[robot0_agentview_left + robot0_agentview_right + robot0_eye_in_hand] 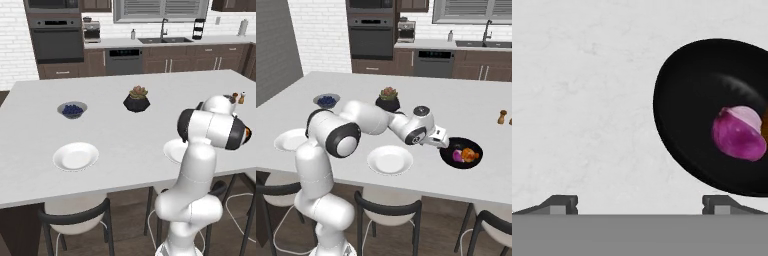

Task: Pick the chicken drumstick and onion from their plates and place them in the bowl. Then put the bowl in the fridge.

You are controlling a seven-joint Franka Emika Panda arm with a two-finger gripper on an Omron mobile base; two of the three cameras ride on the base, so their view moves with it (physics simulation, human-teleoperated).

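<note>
The black bowl (466, 144) sits on the white island counter near its front edge, with the purple-red onion (457, 155) and the orange-brown chicken drumstick (471, 155) lying side by side inside it. My gripper (442, 142) hangs just left of the bowl's rim, open and holding nothing. In the hand view the bowl (697, 100) lies to the right with the onion (739, 135) in it, and the fingertips (562, 204) stand wide apart over bare counter. Both white plates (390, 160) (291, 140) are bare. A tall grey face at the far left is a brick wall (273, 50).
A grey bowl of blue berries (326, 101) and a black faceted plant pot (388, 101) stand further back on the island. Two small shakers (502, 117) are at the right. Stools line the counter's near edge. Oven, dishwasher and sink run along the back wall.
</note>
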